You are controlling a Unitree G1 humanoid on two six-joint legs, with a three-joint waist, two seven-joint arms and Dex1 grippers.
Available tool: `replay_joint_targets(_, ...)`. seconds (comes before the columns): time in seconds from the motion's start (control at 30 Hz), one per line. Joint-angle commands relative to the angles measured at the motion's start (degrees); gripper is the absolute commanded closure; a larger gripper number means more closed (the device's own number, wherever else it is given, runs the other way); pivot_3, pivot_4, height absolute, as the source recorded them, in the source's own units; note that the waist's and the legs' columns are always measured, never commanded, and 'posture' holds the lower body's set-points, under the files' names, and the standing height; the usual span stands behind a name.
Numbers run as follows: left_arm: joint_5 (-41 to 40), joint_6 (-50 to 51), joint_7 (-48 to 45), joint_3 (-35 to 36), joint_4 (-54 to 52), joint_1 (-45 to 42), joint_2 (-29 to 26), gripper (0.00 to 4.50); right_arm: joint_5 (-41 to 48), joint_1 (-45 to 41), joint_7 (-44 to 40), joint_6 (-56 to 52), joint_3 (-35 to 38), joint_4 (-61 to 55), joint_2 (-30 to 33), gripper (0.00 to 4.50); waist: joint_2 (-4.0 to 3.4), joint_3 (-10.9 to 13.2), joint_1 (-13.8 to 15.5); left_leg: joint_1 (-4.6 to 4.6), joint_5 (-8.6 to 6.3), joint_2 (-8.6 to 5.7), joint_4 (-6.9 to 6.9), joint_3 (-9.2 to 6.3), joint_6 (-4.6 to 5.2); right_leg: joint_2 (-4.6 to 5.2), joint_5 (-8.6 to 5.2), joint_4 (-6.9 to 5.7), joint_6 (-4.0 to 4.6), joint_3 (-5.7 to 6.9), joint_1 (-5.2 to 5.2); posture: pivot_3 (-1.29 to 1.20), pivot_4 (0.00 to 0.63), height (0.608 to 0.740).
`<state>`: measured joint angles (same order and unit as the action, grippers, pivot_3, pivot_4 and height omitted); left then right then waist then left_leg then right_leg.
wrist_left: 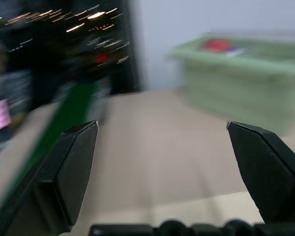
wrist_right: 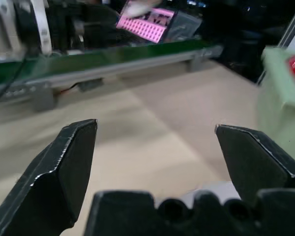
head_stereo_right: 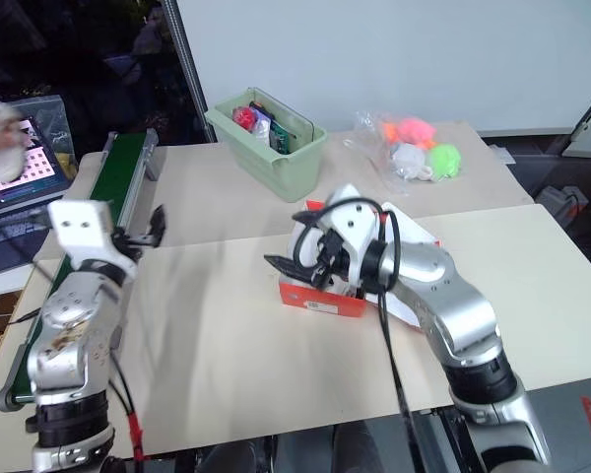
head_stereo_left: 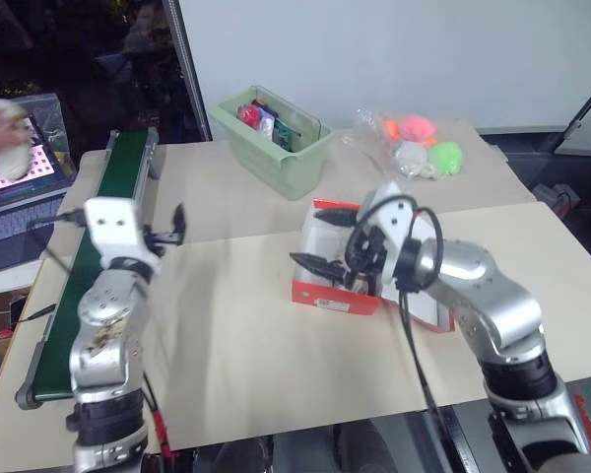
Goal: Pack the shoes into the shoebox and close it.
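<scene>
- Head cameras first: the shoebox [head_stereo_left: 327, 288] sits mid-table on the beige table [head_stereo_left: 236, 335], orange-red with a white label on its near end, lid off to the right behind the arm.
- The right gripper [head_stereo_left: 327, 239] hangs right in front of the box's open top — fingers spread wide, nothing between them.
- What's inside the box? Cannot tell; the right arm covers most of the opening, and the shoes can't be made out in these views.
- Over on the left, the left gripper [head_stereo_left: 169, 228] is up above the table's left part, near the green conveyor belt [head_stereo_left: 98, 227], well apart from the box. Fingers wide apart, empty.
- Left wrist view gives what the head view can't: both black fingers [wrist_left: 71, 172] splayed with bare tabletop between them, and the pale green bin [wrist_left: 246, 83] ahead to the right, something red in it.
- Right wrist view looks the other way — fingers [wrist_right: 69, 162] far apart over open table, the conveyor running across beyond, a pink-lit laptop screen [wrist_right: 147, 27] behind it.
- The head views show the back of the table: the bin with its clutter, and a clear bag of coloured balls [head_stereo_left: 419, 143] to its right.
</scene>
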<state>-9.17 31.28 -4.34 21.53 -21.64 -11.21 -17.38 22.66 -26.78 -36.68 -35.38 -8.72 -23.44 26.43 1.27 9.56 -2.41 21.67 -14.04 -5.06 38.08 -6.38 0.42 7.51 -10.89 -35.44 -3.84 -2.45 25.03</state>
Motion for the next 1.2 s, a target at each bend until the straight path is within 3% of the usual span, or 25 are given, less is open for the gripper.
replay_joint_targets(0.03, 0.38, -0.69, 0.0, 1.27, -1.41, 1.13, -1.73, 0.0, -1.96, 0.29, 1.81, 3.62, -0.61, 1.65, -2.7, 0.01, 0.02, 0.01, 0.28, 0.0, 0.01, -0.01, 0.0, 0.04, -0.02, 0.0, 0.02, 0.0, 0.03, 0.0, 0.0, 0.0, 0.15, 0.74)
replay_joint_targets(0.23, 0.38, -0.33, 0.29, 2.46, 0.12, 2.47, -3.01, 0.0, -0.29, 1.06, 1.66, 3.9, -0.27, 3.47, -6.99, 0.01, 0.05, -0.01, 0.88, 0.01, 0.02, 0.0, 0.0, 0.07, -0.07, -0.03, 0.07, 0.06, 0.05, 0.02, -0.02, 0.0, 0.15, 0.74)
replay_joint_targets(0.47, -0.04, -0.05, -0.98, 3.62, 2.03, 3.29, -5.37, 0.0, 1.18, 2.43, -0.82, 3.98, -0.3, 1.34, -7.37, 0.01, 0.06, -0.02, 1.09, 0.02, -0.05, 0.04, -0.01, 0.05, -0.13, -0.07, 0.07, 0.1, 0.05, 0.02, 0.0, 0.0, 0.15, 0.74)
replay_joint_targets(0.87, 0.64, 2.62, 1.13, 3.05, 5.73, 1.1, -6.16, 0.0, -2.05, 2.78, -8.17, 9.44, -3.7, 2.01, -2.71, 0.01, 0.08, -0.03, 1.21, -0.01, -0.07, 0.05, -0.01, 0.06, -0.16, -0.08, 0.07, 0.12, 0.05, 0.03, -0.02, 0.0, 0.15, 0.74)
replay_joint_targets(1.2, -0.06, 6.39, 2.02, 4.2, 6.31, 0.75, -7.21, 0.0, -3.86, 4.0, -9.62, 9.91, -5.69, 1.66, -1.13, 0.01, 0.1, -0.04, 1.32, 0.0, -0.08, 0.06, -0.01, 0.06, -0.18, -0.08, 0.07, 0.14, 0.05, 0.03, -0.02, 0.0, 0.15, 0.74)
